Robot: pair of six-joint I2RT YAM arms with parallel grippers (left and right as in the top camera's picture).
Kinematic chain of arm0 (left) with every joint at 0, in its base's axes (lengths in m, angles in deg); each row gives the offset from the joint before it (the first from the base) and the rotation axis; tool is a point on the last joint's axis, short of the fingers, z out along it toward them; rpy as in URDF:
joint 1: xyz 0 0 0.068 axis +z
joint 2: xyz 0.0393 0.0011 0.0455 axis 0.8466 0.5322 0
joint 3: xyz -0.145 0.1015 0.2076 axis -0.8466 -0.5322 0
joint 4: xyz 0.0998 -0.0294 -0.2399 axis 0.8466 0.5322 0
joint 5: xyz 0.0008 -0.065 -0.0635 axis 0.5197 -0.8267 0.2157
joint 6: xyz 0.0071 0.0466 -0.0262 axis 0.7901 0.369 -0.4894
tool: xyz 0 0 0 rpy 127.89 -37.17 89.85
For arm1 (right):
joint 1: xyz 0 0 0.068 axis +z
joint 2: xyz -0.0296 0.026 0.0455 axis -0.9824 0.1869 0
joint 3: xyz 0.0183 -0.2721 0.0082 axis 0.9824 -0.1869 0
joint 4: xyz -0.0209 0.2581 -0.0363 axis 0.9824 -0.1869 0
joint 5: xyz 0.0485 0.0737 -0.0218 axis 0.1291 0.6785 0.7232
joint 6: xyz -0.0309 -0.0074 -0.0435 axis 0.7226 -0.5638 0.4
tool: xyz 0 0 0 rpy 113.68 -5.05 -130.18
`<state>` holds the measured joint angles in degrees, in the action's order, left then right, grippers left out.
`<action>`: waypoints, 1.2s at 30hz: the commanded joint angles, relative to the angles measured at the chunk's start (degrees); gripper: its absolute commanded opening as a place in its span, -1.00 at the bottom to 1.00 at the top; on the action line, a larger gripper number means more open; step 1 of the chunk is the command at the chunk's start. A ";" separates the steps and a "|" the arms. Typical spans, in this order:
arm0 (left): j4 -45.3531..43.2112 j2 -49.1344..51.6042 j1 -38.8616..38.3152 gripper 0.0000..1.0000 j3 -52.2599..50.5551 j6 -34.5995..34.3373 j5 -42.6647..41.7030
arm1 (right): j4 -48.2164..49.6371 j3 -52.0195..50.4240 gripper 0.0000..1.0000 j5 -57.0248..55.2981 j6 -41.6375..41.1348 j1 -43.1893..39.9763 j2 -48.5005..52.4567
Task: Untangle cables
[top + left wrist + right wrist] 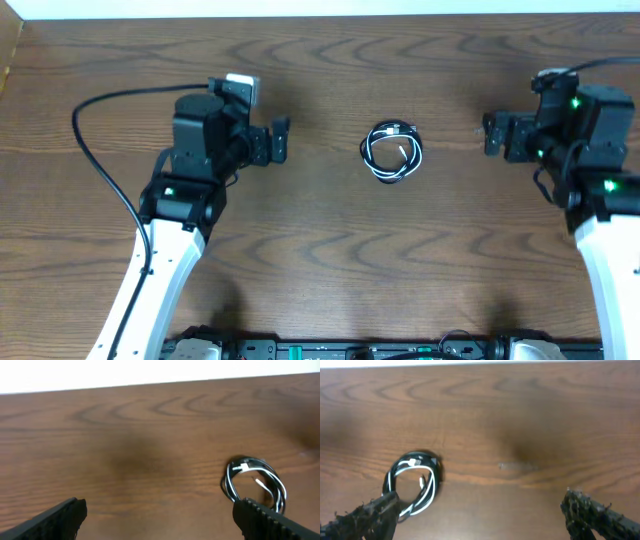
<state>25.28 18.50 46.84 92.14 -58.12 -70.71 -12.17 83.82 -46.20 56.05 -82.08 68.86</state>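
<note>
Presently, the left tool (pixel 281 140) hovers over the tabletop (pixel 320 270), fingers spread wide, holding nothing and facing inward. The cables (pixel 392 152), one black and one white, lie coiled together mid-tabletop, between both tools and apart from each. The coil is near-round with no clear long axis, plug ends seemingly at its far edge. The right tool (pixel 490 136) is likewise spread and empty. Judgement: both are staged for a two-sided pull

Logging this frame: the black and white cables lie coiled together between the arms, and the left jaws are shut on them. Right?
Not quite. The cables are coiled together there, but the left jaws stand open and empty, well apart from them, as the overhead and left wrist views show.
</note>
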 commanded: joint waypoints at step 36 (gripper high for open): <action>-9.38 23.23 -16.09 0.96 7.65 -5.66 -0.92 | -20.39 19.17 0.98 -8.00 -4.92 -0.09 18.53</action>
<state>17.37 39.49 31.85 98.04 -64.88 -67.14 -33.00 101.96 -55.47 46.94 -82.06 87.24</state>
